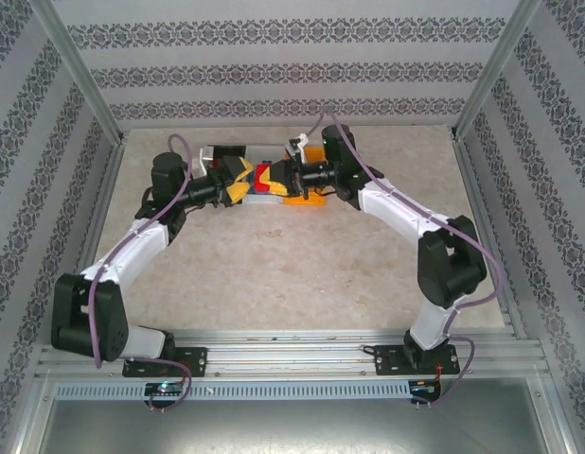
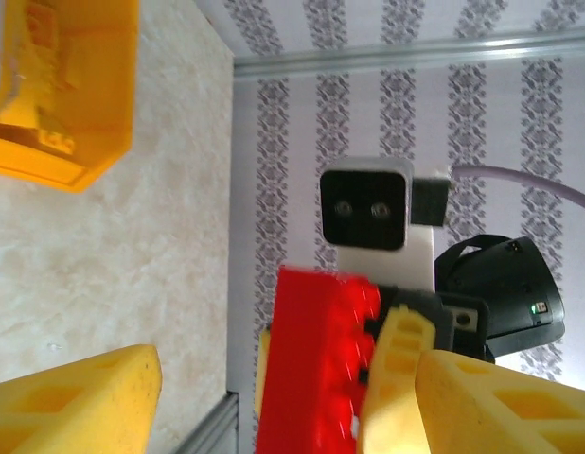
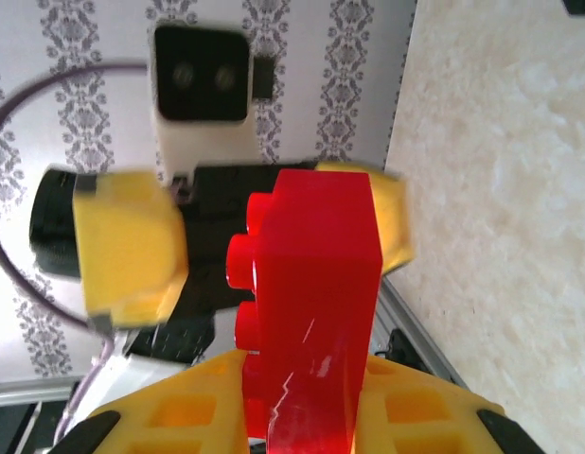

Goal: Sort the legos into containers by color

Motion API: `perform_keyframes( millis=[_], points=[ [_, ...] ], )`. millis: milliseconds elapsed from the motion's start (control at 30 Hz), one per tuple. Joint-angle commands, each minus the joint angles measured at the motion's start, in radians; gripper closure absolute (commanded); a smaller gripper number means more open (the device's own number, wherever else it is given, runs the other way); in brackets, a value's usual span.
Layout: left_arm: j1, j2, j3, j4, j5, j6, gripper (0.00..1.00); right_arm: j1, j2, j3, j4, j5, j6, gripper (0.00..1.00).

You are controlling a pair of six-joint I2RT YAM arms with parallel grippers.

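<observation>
Just one red lego brick (image 3: 311, 312) is pinched in the right gripper (image 3: 302, 416); the left gripper (image 2: 283, 397) gapes wide around it, near one orange bin (image 2: 65, 95).

A beige, marbled table (image 1: 274, 274) is shown. Near its far edge, about the middle, an orange bin (image 1: 307, 199) is set on it, and a black bin (image 1: 228, 151) is placed to the left of that.

Both arms reach to upper centre of frame, tips nose to nose. Between them a red lego (image 1: 263, 177): left end effector (image 1: 239, 180) on its left, yellow fingers splayed; right end effector (image 1: 276, 178) on its right. An orange container (image 1: 302, 198) is partly hidden by the right arm. Mottled beige worktop (image 1: 292, 274).
</observation>
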Motion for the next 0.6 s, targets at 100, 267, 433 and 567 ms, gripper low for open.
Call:
perform_keyframes(
  millis=[100, 267, 433, 567],
  points=[
    [0.056, -0.171, 0.02, -0.34, -0.168, 0.195, 0.27, 0.005, 0.156, 0.229, 0.013, 0.096, 0.064, 0.77],
    [0.066, -0.254, 0.077, -0.624, -0.285, 0.332, 0.27, 0.013, 0.317, 0.413, -0.063, 0.202, 0.106, 0.77],
    [0.072, -0.317, 0.048, -0.76, -0.361, 0.322, 0.27, 0.036, 0.48, 0.622, -0.117, 0.26, 0.142, 0.77],
    [0.075, -0.372, 0.016, -0.815, -0.381, 0.326, 0.27, 0.062, 0.631, 0.842, -0.191, 0.272, 0.157, 0.77]
  ],
)
